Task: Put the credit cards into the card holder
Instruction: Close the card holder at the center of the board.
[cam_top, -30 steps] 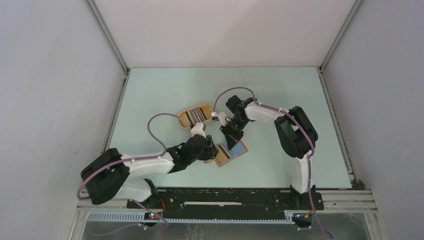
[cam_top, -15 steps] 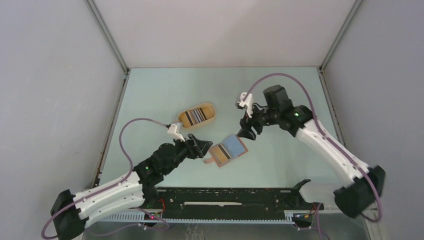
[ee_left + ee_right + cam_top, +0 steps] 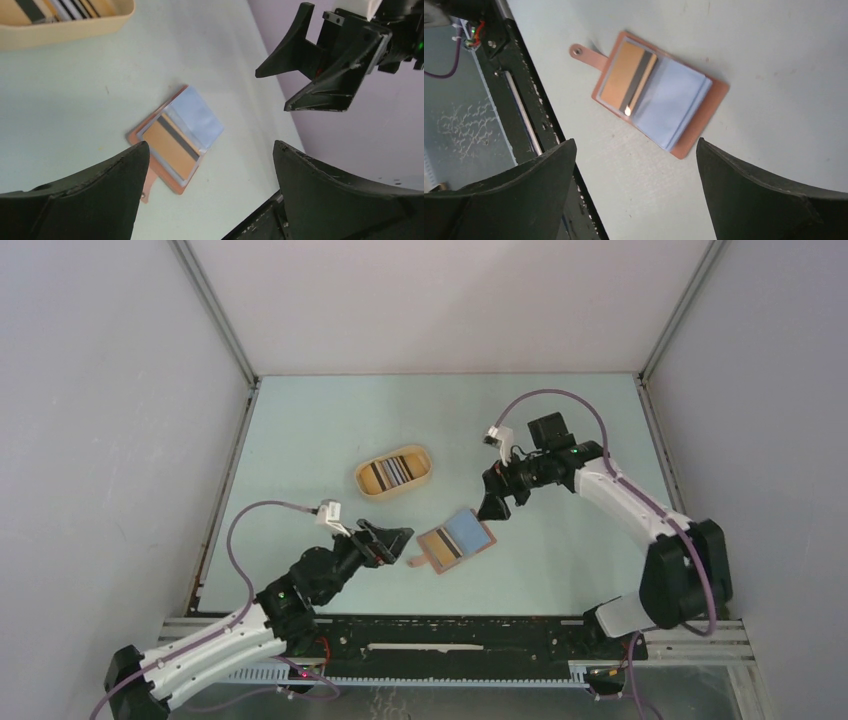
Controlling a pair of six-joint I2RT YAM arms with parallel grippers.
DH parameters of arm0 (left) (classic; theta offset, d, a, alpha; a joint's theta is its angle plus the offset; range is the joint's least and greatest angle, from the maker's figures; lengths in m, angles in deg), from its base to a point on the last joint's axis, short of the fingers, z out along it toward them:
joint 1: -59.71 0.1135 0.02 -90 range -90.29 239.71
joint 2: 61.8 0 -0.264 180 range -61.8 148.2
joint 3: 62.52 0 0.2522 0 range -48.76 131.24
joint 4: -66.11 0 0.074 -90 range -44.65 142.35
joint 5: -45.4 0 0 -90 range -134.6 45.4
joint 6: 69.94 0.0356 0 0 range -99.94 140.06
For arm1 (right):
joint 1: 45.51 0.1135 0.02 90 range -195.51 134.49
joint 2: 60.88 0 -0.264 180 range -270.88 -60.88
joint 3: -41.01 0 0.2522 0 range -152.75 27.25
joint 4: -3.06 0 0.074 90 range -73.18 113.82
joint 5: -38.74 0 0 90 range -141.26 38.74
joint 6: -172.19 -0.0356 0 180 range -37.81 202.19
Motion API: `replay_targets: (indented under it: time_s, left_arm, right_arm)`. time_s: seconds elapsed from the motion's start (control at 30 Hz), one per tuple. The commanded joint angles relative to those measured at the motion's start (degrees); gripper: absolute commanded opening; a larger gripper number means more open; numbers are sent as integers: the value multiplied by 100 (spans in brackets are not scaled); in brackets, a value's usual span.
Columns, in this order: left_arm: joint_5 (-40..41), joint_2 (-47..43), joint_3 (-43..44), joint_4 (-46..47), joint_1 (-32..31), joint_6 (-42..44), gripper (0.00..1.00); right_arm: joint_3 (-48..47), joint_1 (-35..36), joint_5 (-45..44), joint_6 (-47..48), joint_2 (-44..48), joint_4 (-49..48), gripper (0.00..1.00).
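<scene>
1. Both pincers hang empty. The left gripper (image 3: 392, 538) has its jaws spread wide, and the right gripper (image 3: 492, 502) is parted just as widely, with nothing between the fingers of either.
2. The card holder (image 3: 455, 543) lies open and flat on the table (image 3: 330, 420), right between the two pincers. It is just ahead of the left fingertips and just below and inward of the right ones, and neither touches it.
3. The right wrist looks down on it: a tan card (image 3: 626, 75) with a dark stripe sits in the sleeve on the snap-tab side, and the pale blue sleeves (image 3: 669, 100) beside it show no card.
4. More striped cards (image 3: 388, 473) wait in the oval tray (image 3: 425, 462), beyond the left pincer on the far side and well off the right pincer's inner side.
5. My read is that this is the gap between cards, with one seated and the rest to come.
6. The next move calls for a pincer to cross to the tray, narrow onto a single card's edge and lift it clear. It then has to be lined up flat with an open sleeve, probably with the other pincer pinning the holder.
</scene>
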Motion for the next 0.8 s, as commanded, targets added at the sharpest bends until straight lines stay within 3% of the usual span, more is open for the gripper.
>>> replay_targets:
  time_s: [0.0,0.23,0.4,0.77]
  left_arm:
    - [-90,578,-51,-143,6,-435,95]
    - [-111,2045,700,-975,5,-198,81]
    - [-198,2702,930,-1075,-2,-174,76]
    - [-502,3040,977,-659,-6,-441,60]
  right_arm:
    - [-141,-70,-11,-102,-644,294,97]
    - [-330,-56,-242,9,-1515,486,92]
    - [-433,-59,-311,39,-1934,598,87]
    - [-568,-77,-487,-298,-2389,511,80]
